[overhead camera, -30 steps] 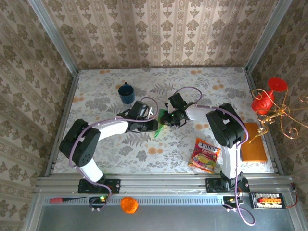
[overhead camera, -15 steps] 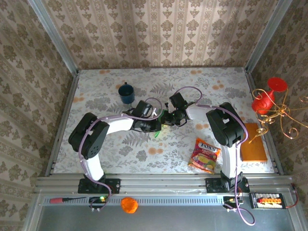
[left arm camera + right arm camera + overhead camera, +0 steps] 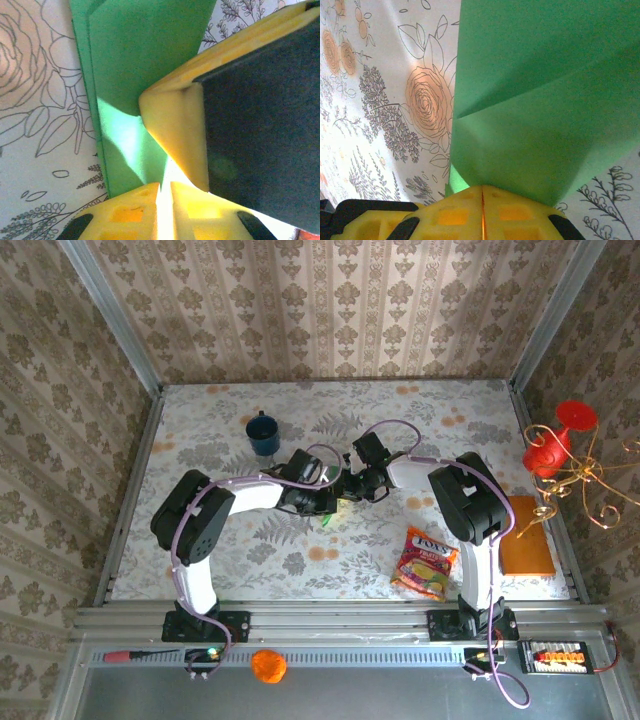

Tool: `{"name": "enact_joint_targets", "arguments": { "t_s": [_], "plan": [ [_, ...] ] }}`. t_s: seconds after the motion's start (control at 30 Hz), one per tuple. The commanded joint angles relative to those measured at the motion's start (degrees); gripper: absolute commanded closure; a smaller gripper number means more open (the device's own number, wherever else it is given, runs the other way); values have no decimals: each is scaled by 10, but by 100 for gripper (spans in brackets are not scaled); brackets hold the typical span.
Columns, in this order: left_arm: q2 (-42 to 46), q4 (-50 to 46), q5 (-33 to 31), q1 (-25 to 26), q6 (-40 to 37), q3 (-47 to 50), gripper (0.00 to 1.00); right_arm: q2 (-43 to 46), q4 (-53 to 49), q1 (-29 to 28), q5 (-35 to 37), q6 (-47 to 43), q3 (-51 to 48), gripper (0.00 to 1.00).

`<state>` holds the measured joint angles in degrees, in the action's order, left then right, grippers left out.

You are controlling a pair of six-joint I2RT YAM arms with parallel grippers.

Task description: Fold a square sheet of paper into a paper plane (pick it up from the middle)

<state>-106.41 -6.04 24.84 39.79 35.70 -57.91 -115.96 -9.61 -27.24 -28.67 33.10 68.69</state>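
The bright-green sheet of paper [image 3: 132,70] is folded, with creases and layered edges, and lies over the flowered table near its middle. From above only a sliver of the paper [image 3: 327,518] peeks out below the two wrists. My left gripper [image 3: 165,186] is slightly open, with a corner of the paper running into it. My right gripper [image 3: 482,189] is shut on the paper's [image 3: 535,100] near edge. The two grippers, left [image 3: 328,502] and right [image 3: 350,490], meet tip to tip; the right one's yellow finger [image 3: 175,130] presses on the paper just ahead of my left jaws.
A blue mug [image 3: 263,434] stands behind the left arm. A colourful snack packet [image 3: 425,562] lies front right, with an orange-brown board [image 3: 527,535] by the right wall. A red and gold ornament [image 3: 555,445] hangs at the right. An orange ball [image 3: 268,665] sits on the front rail.
My left arm has lowered its gripper a little beside the right one, and its jaws have narrowed. The right gripper has barely moved.
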Motion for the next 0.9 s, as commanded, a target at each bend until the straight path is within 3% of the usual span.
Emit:
{"name": "enact_joint_targets", "arguments": {
  "t_s": [0.0,0.87],
  "plan": [
    [-7,-32,3,12,-10,-1,86,-44,-50,3,52,6,-13,91],
    [29,-41,3,35,16,42,87,-55,-56,7,65,27,-7,92]
  ]
}}
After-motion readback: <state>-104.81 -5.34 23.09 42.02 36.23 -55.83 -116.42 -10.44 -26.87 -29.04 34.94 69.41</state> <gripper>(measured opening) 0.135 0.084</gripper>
